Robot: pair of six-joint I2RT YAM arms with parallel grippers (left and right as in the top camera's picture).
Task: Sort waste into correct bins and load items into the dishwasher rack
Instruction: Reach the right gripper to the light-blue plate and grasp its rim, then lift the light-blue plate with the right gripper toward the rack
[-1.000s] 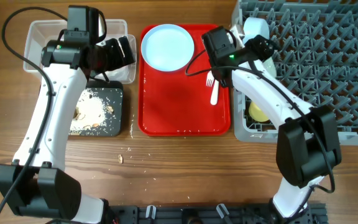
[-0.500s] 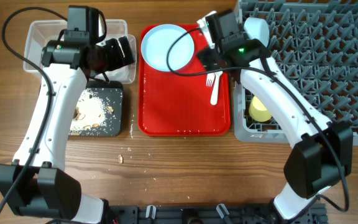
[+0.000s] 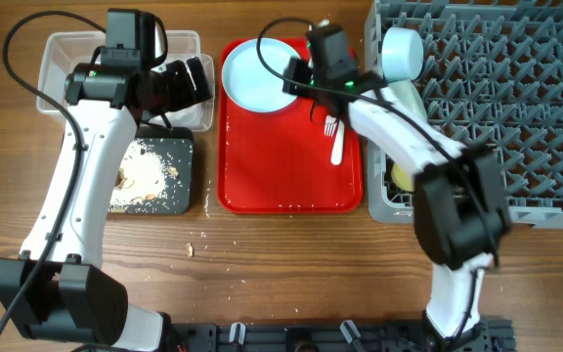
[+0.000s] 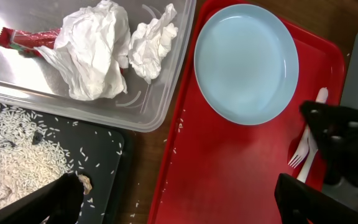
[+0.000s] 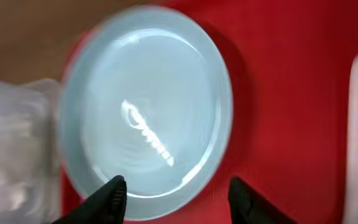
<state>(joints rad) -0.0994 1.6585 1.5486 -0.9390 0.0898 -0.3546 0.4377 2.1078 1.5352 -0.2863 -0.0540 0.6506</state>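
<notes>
A light blue plate [image 3: 260,73] lies on the back of the red serving tray [image 3: 281,176]. My right gripper [image 3: 302,74] hovers over the plate's right edge, open and empty. In the right wrist view its fingers [image 5: 179,199] straddle the near rim of the plate [image 5: 145,109]. A white fork [image 3: 337,137] lies on the tray's right side. My left gripper [image 3: 190,82] is open and empty above the clear tub's [image 3: 57,49] right end. The tub holds white napkins [image 4: 98,50] and a red wrapper [image 4: 27,40]. The black tray [image 3: 190,191] holds beige scraps [image 3: 145,176].
The grey dishwasher rack [image 3: 516,98] fills the right side. It holds a light blue bowl [image 3: 402,51] and a yellow cup [image 3: 404,176] at its left end. Loose crumbs [image 3: 192,247] lie on the wooden table in front of the black tray.
My right gripper has swung left from the rack's edge across the tray to the plate. The left arm has not moved.
</notes>
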